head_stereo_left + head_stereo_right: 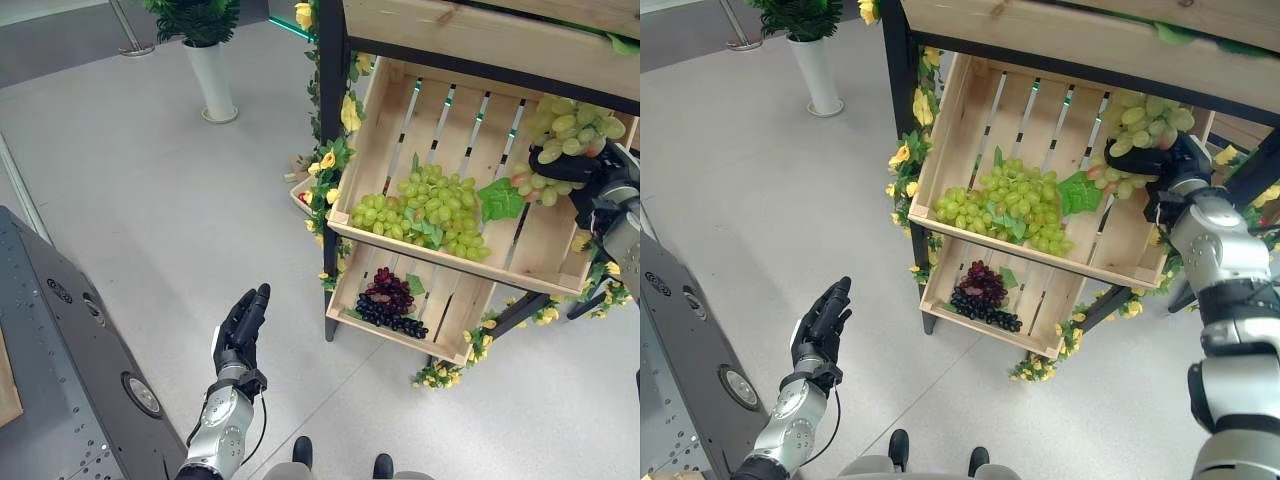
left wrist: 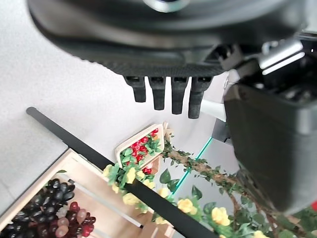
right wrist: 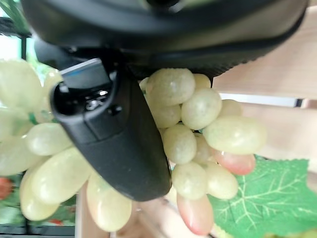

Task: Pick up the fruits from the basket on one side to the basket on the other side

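Observation:
My right hand is shut on a bunch of green grapes, held up over the right end of the upper wooden crate. In the right wrist view the thumb curls across the grapes. A bigger heap of green grapes with leaves lies in the same crate. The lower crate holds dark purple grapes. My left hand hangs open over the floor to the left of the shelf, its fingers straight.
The crates sit in a black-framed stand trimmed with yellow flowers. A small tray of red fruit lies on the floor behind the stand. A potted plant in a white vase stands far left. A grey machine panel is at my left.

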Robot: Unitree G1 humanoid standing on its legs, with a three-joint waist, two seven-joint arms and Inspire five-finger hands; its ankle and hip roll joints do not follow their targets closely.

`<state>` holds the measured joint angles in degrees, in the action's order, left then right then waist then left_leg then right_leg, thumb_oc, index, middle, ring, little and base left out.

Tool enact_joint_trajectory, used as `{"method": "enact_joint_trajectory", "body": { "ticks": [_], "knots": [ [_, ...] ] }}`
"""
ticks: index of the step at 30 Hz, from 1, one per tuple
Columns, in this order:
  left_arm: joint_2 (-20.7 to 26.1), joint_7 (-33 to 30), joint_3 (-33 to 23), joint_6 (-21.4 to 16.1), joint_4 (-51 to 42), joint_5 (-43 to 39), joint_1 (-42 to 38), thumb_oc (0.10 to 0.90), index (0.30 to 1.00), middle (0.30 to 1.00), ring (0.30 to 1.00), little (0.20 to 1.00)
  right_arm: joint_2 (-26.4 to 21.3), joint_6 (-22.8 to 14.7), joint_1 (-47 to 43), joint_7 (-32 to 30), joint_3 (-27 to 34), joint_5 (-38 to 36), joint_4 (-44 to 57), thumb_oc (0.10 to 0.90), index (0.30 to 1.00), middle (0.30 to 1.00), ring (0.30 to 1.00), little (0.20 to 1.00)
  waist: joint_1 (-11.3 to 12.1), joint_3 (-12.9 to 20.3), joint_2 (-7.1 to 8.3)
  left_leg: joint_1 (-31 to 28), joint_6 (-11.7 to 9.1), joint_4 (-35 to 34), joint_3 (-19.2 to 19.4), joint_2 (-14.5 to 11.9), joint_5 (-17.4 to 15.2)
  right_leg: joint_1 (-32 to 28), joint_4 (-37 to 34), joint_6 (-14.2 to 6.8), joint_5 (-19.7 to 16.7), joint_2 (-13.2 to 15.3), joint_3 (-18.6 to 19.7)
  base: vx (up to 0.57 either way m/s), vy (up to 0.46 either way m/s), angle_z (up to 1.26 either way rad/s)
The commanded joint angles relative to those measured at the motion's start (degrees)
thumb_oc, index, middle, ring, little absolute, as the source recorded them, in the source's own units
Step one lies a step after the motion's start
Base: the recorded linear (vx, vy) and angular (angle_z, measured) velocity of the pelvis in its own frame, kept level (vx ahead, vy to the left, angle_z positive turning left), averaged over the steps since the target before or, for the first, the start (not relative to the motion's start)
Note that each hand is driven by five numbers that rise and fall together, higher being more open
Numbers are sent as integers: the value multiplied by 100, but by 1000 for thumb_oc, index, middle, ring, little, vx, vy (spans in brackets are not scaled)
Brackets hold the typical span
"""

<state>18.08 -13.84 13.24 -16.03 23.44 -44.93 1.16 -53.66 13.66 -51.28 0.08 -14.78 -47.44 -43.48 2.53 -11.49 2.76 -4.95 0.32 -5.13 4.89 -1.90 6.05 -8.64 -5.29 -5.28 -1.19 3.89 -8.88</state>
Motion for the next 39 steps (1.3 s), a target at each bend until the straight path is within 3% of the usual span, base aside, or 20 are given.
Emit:
{"method": "enact_joint_trajectory", "body": {
  "ticks": [1,6,8,18,26,35,38,39],
  "knots": [
    [417,96,389,-752,-319,67,-491,800,900,900,900,900,-708,-194,-1307,201,-497,651,-446,400,300,300,300,300,234,753,234,-352,-208,13,80,72,-1179,-112,29,139,373,-15,-380,2,-1,6],
    [410,122,500,-684,-272,-7,-625,800,900,900,900,900,-541,99,-1837,557,-1060,1619,-1013,400,300,300,300,300,295,762,202,-366,-212,13,56,77,-1158,-144,29,156,384,-10,-446,-6,5,7],
    [376,109,547,-685,-246,4,-653,800,900,900,900,900,-502,144,-1975,667,-1275,1886,-1178,800,900,900,900,900,312,769,201,-362,-212,13,50,80,-1151,-148,29,155,387,-4,-459,0,0,0],
    [356,99,655,-639,-260,15,-711,800,900,900,900,900,-370,295,-2382,1466,-1995,2852,-1756,800,900,900,900,900,384,756,203,-353,-201,13,28,87,-1120,-172,29,168,387,9,-538,-3,2,1],
    [383,162,655,-632,-265,-49,-657,800,900,900,900,900,-381,292,-2499,1348,-2196,3093,-1775,800,900,900,900,900,385,758,192,-353,-201,13,43,85,-1107,-176,29,176,386,2,-549,0,0,0],
    [432,218,655,-650,-333,-147,-592,800,900,900,900,900,-488,-180,-2367,368,-1955,2549,-1055,800,900,900,900,900,313,745,164,-347,-215,13,66,72,-1105,-160,29,176,396,-4,-524,0,0,0],
    [409,189,612,-624,-364,-159,-536,800,900,900,900,900,-493,-437,-1904,-304,-1732,2696,-180,800,900,900,900,900,242,750,133,-335,-213,13,80,72,-1101,-138,29,162,390,5,-499,5,1,-2],
    [394,161,585,-637,-397,-151,-493,800,900,900,900,900,-466,-400,-1483,-721,-1521,2740,548,800,900,900,900,900,183,741,105,-325,-201,13,102,69,-1098,-118,29,164,384,9,-474,7,5,-4]
  ]
}}
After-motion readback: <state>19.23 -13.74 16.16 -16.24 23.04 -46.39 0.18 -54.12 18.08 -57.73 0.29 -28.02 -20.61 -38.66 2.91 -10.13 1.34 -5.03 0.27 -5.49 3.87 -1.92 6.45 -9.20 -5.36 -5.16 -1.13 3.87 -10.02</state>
